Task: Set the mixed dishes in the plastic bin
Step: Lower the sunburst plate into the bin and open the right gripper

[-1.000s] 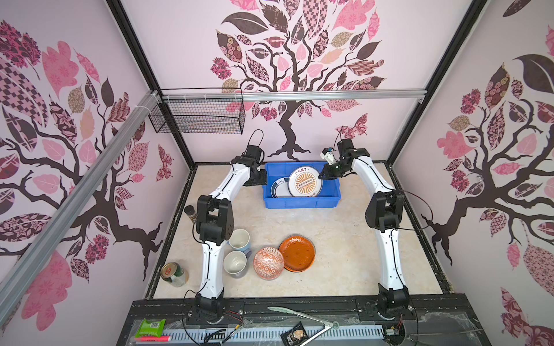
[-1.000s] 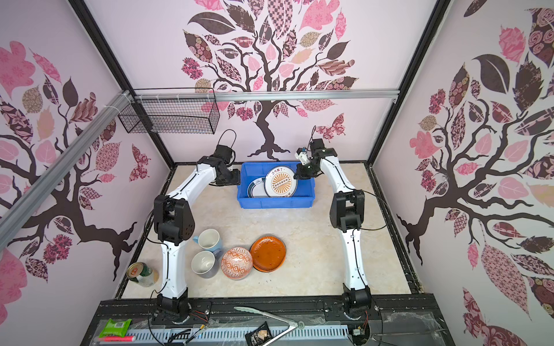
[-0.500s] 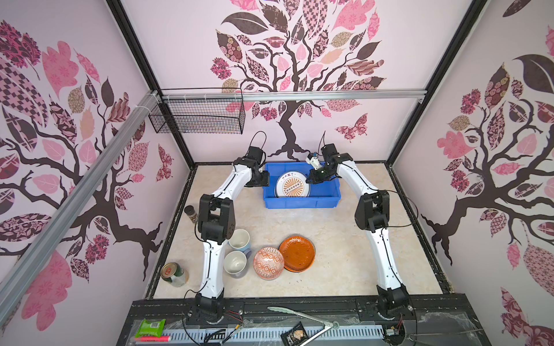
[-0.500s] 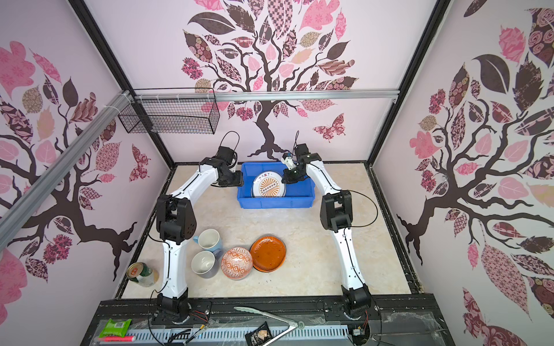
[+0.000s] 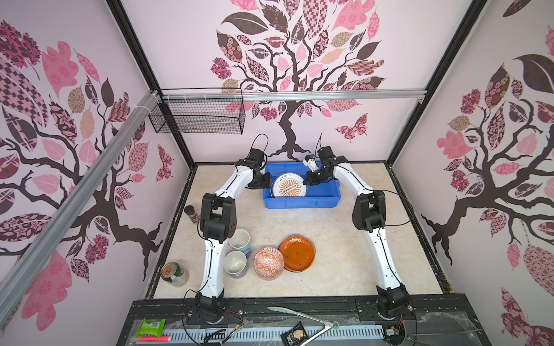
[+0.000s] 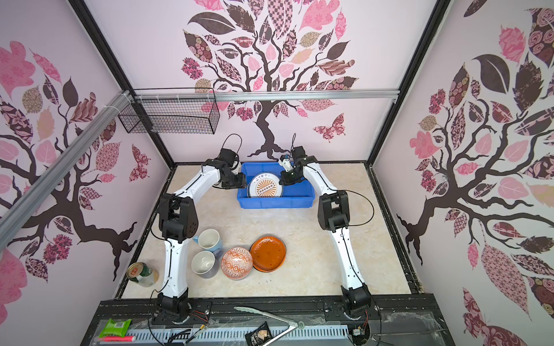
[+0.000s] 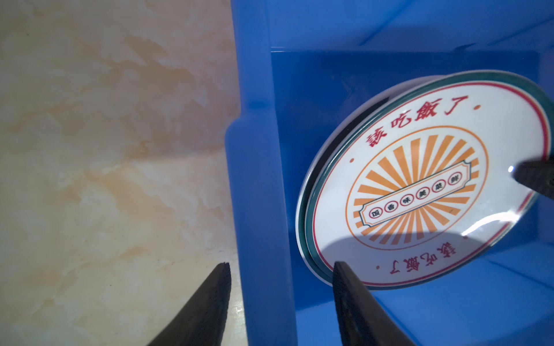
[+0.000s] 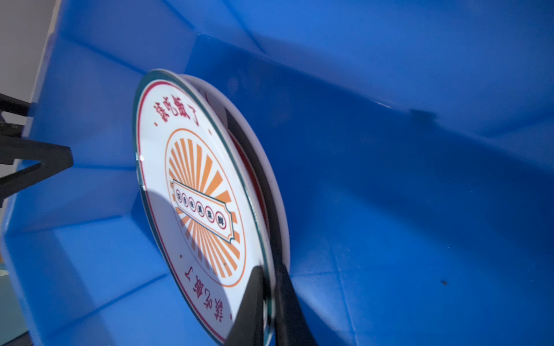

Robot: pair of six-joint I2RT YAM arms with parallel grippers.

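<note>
Two plates are in the blue bin at the far end of the table. The sunburst plate stands tilted in the bin's left half, leaning on a white plate behind it. The right gripper has the sunburst plate by the rim. Its jaws are narrow, one finger on the printed face and one behind, with the edge pinched between them. The left gripper is about half open and holds nothing. It straddles the bin's left wall, one finger over the table outside, the other inside just beside the tilted plate's edge.

Down at the near end, well apart from the bin, four dishes sit on the table: a mug, a second mug, a bowl with its patterned side up, and just beside it an orange plate. A can and a small jar stand along the left edge.
</note>
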